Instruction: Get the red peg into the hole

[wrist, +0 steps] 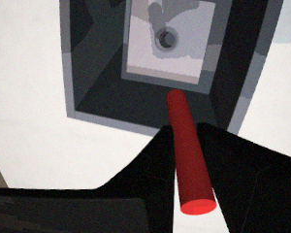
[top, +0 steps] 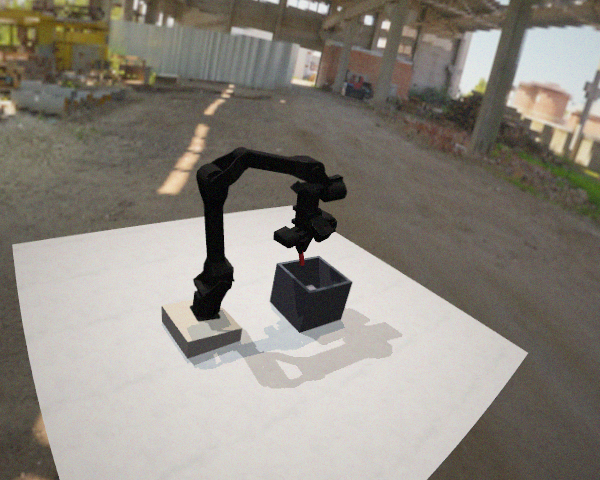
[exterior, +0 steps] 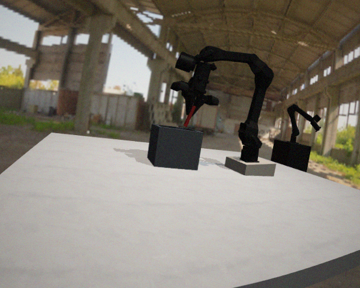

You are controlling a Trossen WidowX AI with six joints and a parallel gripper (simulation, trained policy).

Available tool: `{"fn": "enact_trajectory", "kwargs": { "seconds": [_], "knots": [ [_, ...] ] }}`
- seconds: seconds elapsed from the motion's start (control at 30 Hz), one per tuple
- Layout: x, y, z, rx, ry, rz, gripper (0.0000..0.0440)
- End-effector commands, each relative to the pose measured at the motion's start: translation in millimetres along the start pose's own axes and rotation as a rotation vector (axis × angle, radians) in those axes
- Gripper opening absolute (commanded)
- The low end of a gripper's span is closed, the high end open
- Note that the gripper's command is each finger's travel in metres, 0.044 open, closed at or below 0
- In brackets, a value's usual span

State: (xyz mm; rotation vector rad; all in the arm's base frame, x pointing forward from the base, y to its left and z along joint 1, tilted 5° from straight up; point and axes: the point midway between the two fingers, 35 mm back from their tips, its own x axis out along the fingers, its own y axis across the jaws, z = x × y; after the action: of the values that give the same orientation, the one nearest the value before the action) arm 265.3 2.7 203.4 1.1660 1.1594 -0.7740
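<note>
My gripper (top: 302,250) (exterior: 194,108) (wrist: 183,131) is shut on the red peg (top: 301,259) (exterior: 190,116) (wrist: 186,150) and holds it above the dark open box (top: 285,294) (exterior: 177,149) (wrist: 107,125). In the exterior view the peg tilts, its lower end leaning left near the height of the rim. In the wrist view the peg's far end shows over the near inner wall. The light plate (wrist: 141,60) lies at the bottom of the box. Its round hole (wrist: 167,39) lies beyond the peg's tip, above it in that picture, and is not covered by the peg.
The arm's base block (top: 212,333) (exterior: 257,168) stands beside the box on the white table top (top: 186,423) (exterior: 143,223). The box's walls stand on all sides of the plate. A second small arm on a black block (exterior: 290,155) shows in the exterior view behind the base.
</note>
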Motion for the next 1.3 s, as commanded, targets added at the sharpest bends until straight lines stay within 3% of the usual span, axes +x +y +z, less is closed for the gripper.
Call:
{"fn": "enact_trajectory", "kwargs": {
  "seconds": [0.0,0.57,1.27],
  "knots": [
    [4,1,7,0.006,0.006,-0.015,0.0],
    [44,3,39,0.03,0.045,-0.081,0.0],
    [105,9,49,-0.02,0.116,-0.1,0.0002]
  ]
}}
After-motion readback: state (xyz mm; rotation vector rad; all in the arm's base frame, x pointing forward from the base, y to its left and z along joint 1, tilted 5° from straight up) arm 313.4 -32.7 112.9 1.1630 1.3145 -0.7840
